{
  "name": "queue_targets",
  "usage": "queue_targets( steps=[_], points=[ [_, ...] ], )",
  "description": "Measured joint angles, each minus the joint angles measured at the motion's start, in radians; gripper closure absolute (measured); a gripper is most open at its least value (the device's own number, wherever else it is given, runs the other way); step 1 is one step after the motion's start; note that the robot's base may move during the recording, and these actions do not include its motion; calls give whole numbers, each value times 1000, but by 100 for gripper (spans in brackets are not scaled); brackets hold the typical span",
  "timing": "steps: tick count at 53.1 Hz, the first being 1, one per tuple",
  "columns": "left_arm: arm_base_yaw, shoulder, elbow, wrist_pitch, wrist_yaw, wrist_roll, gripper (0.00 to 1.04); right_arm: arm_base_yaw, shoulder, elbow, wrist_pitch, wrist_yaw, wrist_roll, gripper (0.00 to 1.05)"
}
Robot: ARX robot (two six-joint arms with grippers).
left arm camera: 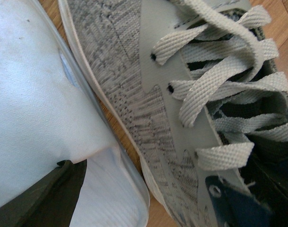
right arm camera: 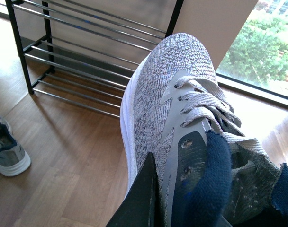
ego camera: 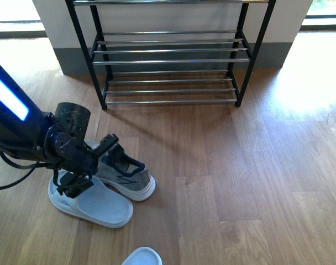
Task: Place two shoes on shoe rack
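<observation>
One grey sneaker (ego camera: 126,175) lies on the wood floor at the front left, close against a white slipper (ego camera: 90,203). My left gripper (ego camera: 93,165) is open low over it. In the left wrist view the gripper (left arm camera: 134,208) has one finger over the slipper (left arm camera: 35,118) and the other at the laces of the sneaker (left arm camera: 134,94). My right gripper (right arm camera: 167,189) is shut on the second grey sneaker (right arm camera: 172,109) at its collar, held in the air with the toe toward the shoe rack (right arm camera: 87,52). The shoe rack (ego camera: 168,61) stands empty at the back. The right arm is outside the front view.
Another white slipper tip (ego camera: 141,256) shows at the bottom edge. A grey-based wall (ego camera: 46,33) rises behind the rack. A bright window (right arm camera: 257,52) is beside it. Open wood floor (ego camera: 240,165) lies between the shoes and the rack.
</observation>
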State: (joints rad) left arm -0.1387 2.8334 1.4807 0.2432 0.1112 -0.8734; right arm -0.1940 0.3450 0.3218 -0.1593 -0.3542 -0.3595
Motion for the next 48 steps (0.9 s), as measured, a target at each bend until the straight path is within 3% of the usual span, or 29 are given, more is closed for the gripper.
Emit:
queue_targets(
  steps=[33, 35, 48],
  points=[
    [3, -8, -7, -16, -32, 51, 100, 0, 0, 0, 0, 0, 0, 103],
    [5, -24, -30, -12, -45, 52, 104, 0, 0, 0, 0, 0, 0, 103],
    [36, -203, -251, 61, -98, 88, 103, 0, 0, 0, 0, 0, 0, 103]
  ],
)
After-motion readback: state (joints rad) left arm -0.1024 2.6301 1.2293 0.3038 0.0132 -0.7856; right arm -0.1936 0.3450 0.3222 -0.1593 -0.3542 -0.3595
